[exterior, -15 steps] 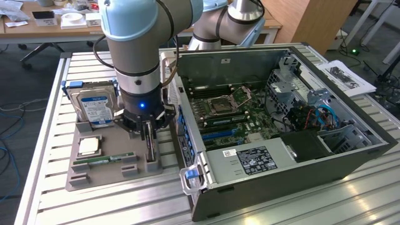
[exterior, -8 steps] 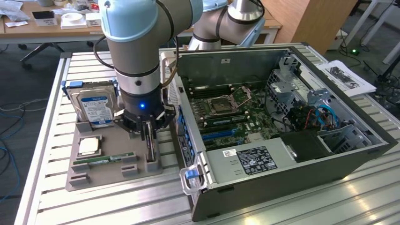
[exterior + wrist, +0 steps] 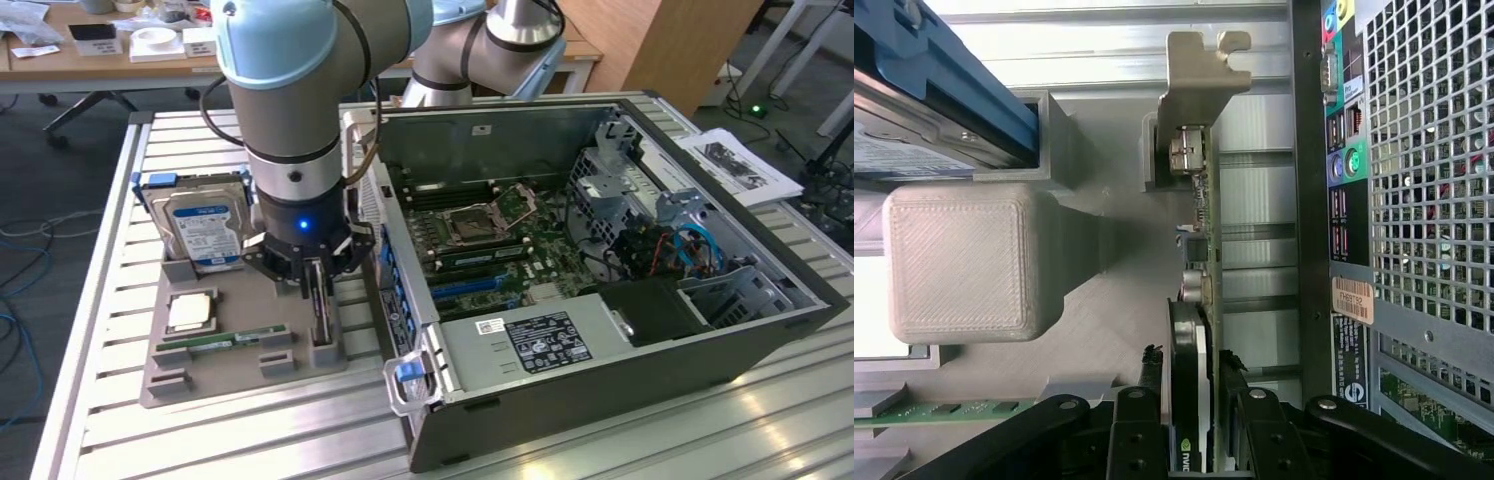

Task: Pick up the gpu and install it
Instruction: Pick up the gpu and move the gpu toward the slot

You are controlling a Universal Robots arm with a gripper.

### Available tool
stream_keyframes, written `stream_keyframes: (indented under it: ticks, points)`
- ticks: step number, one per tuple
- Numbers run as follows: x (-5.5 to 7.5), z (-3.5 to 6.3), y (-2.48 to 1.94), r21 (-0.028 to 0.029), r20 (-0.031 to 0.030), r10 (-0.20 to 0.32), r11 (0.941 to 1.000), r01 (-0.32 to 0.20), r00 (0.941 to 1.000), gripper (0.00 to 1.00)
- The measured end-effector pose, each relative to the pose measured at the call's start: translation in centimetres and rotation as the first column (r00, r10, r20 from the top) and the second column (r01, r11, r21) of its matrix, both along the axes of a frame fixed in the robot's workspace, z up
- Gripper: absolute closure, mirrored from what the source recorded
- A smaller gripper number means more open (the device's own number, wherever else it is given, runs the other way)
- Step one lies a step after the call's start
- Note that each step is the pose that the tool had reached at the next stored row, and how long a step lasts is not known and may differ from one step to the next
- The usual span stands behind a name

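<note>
Gpu [image 3: 1199, 290] upright in grey tray [image 3: 227, 372], between fingers of partly open claw [image 3: 1191, 378]. Seen from wrist: end bracket [image 3: 1194, 85], rear ports [image 3: 1339, 150]; from exterior: opened computer case [image 3: 601, 395] beside tray.

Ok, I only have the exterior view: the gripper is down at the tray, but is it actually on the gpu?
Observer: Not yet. In the wrist view the gripper is still open around both faces of the gpu, which stands on edge.
Operator: Which end is it around?
Observer: The end away from the metal bracket. The bracket end stands in a grey holder of the tray.
Operator: Which way does the card face?
Observer: Its black cooler faces away from the case, and the bare board side faces the case's rear ports.
</note>
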State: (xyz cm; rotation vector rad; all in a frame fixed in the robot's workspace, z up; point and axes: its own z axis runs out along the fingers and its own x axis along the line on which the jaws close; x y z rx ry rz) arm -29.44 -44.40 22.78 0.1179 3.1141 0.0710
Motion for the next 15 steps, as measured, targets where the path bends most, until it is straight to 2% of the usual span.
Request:
stream_keyframes:
  ticks: [11, 12, 13, 15]
  points:
    - [0.00, 0.00, 0.00, 0.0000, -0.0001, 0.000, 1.0000, 0.000, 1.0000, 0.65]
    - [0.00, 0.00, 0.00, 0.0000, -0.0002, 0.000, 1.0000, 0.000, 1.0000, 0.67]
    - [0.00, 0.00, 0.00, 0.0000, -0.0001, 0.000, 1.0000, 0.000, 1.0000, 0.73]
    - [0.00, 0.00, 0.00, 0.0000, 0.0000, 0.000, 1.0000, 0.000, 1.0000, 0.73]
